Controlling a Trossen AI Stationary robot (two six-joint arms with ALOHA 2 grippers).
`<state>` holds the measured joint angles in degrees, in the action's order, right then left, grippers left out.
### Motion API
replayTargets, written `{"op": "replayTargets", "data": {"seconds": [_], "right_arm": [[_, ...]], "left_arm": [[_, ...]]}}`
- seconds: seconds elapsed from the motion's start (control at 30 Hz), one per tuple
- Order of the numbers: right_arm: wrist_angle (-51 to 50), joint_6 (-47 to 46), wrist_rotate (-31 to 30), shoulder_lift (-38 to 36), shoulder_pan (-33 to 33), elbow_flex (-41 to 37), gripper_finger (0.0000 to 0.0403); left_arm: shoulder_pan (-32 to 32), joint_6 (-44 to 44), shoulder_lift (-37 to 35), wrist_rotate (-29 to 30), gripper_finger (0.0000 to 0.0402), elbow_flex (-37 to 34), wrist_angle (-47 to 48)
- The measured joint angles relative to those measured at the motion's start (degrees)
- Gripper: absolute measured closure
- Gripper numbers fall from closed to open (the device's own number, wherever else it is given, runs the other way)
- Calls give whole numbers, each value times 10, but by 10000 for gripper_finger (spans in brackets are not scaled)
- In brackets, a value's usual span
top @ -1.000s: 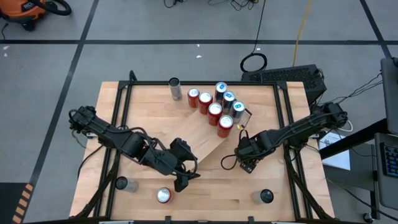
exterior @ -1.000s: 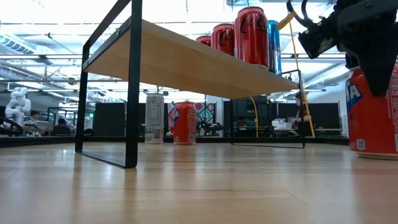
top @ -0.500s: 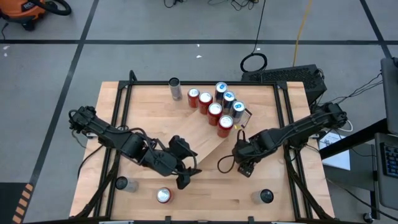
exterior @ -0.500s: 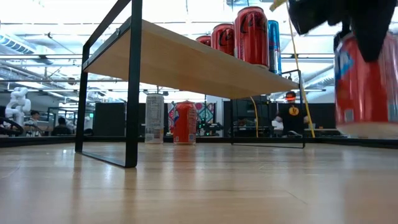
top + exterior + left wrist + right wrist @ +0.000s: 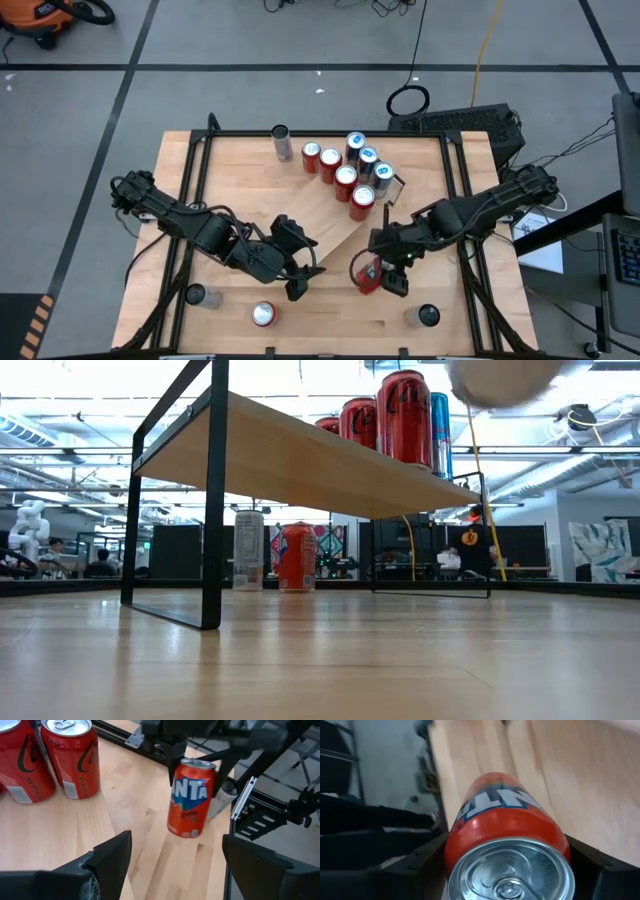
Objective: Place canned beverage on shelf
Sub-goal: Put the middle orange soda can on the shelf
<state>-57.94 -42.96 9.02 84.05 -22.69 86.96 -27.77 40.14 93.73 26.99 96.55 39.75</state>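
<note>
My right gripper point(image 5: 380, 274) is shut on an orange Fanta can point(image 5: 192, 797), which hangs in the air off the near right end of the shelf point(image 5: 322, 215). The shelf is a light-wood board set slantwise on the table. Several red and blue cans point(image 5: 345, 178) stand on its far end. The low view shows only the held can's blurred bottom point(image 5: 495, 378) at the top. My left gripper point(image 5: 300, 281) hovers open near the shelf's near end, pointing at the held can, with nothing between its fingers. My right gripper pinches the Fanta can between its two fingers, on the upper side wall just under the rim point(image 5: 176, 770). One finger point(image 5: 422, 862) lies on each side of the can's top. The fingers come from above, slanting down. The can hangs tilted, lifted clear of the table.
Loose cans stand on the table: a silver one point(image 5: 281, 143) at the far edge, a red one point(image 5: 263, 315) and a dark one point(image 5: 196, 296) near left, another dark one point(image 5: 427, 316) near right. Two red cola cans point(image 5: 65, 757) stand close before my left gripper.
My right gripper has risen with the Fanta can, lifting it off the table and out of the top of the low view, and has drifted a little toward the near edge while its wrist rolled. My left gripper has turned slightly in place.
</note>
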Motion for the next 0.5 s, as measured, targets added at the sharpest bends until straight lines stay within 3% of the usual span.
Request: {"op": "replayTargets", "data": {"seconds": [0.27, 0.5], "right_arm": [[69, 21, -2, 0, 0, 52, 129], [148, 21, -3, 0, 1, 54, 129]], "left_arm": [[0, -4, 0, -58, 89, 0, -49], [0, -3, -6, -73, 74, 0, -97]]}}
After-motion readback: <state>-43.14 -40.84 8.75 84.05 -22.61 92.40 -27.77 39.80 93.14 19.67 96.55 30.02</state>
